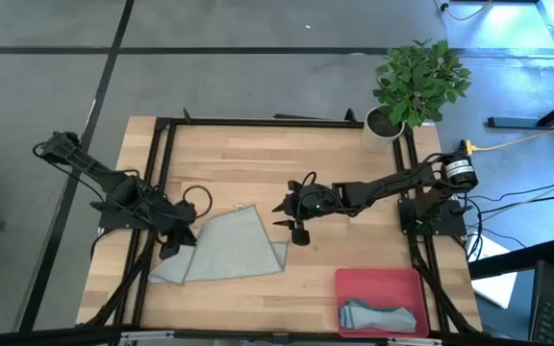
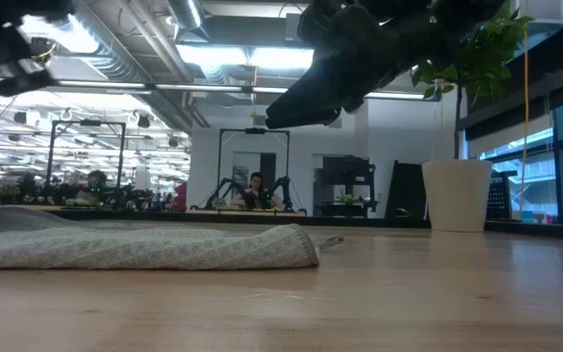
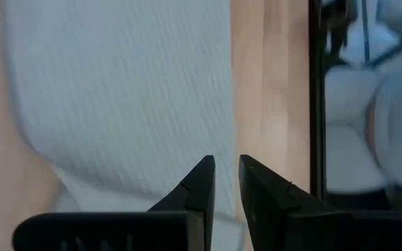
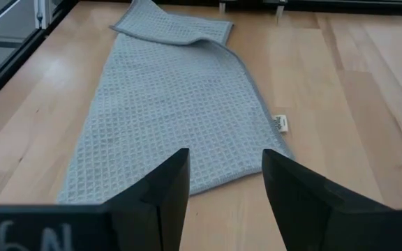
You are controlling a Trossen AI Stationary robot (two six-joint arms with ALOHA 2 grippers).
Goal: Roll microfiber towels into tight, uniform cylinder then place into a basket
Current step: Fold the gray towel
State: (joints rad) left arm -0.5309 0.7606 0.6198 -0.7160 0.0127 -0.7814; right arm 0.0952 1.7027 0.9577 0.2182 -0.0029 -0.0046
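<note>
A pale grey-green towel lies flat on the table left of centre, spread out in a broad, uneven shape with its far end turned over and a small white tag at one edge. My left gripper hovers over the towel's left end, raised off the table, its fingers a narrow gap apart and empty. My right gripper is open and empty, just right of the towel. The pink basket sits at the near right and holds a rolled light teal-blue towel.
A potted plant in a white pot stands at the far right corner. A black frame runs along the table's far and side edges. Bare wood lies between the towel and the basket.
</note>
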